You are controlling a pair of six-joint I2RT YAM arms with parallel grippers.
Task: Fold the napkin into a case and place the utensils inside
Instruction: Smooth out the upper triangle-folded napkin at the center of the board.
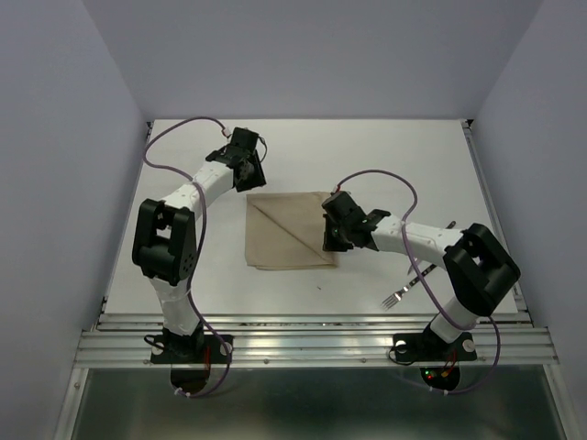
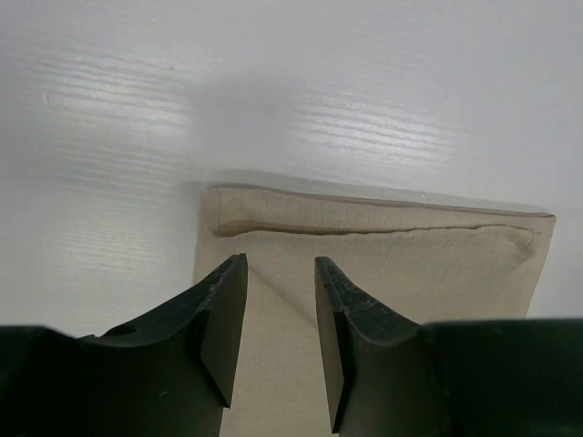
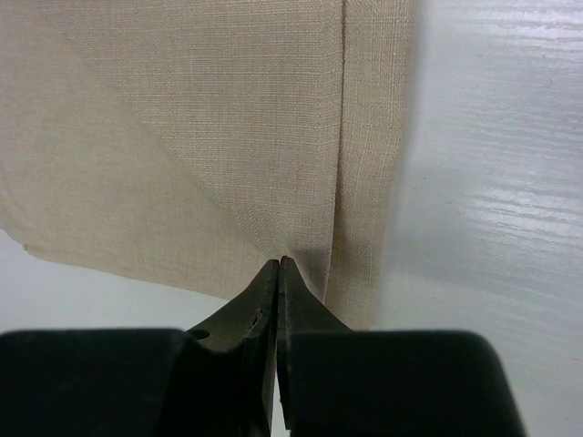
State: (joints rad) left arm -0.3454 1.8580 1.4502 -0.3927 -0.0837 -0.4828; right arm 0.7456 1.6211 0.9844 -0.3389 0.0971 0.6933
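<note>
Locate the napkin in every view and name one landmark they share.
Top external: napkin at the centre of the picture.
Left wrist: lower middle and right, beyond the open left pincer.
Right wrist: fills the upper left, its near edge pinched by the shut right pincer.
Shared landmark: the diagonal fold line across it.

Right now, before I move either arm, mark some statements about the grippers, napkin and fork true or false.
1. The left gripper is open over the napkin. True.
2. The right gripper is wide open. False: it is shut on the napkin's edge.
3. The fork is tucked inside the napkin. False: it lies on the bare table near the right arm's base.
4. The napkin lies folded, with a diagonal crease showing. True.
</note>
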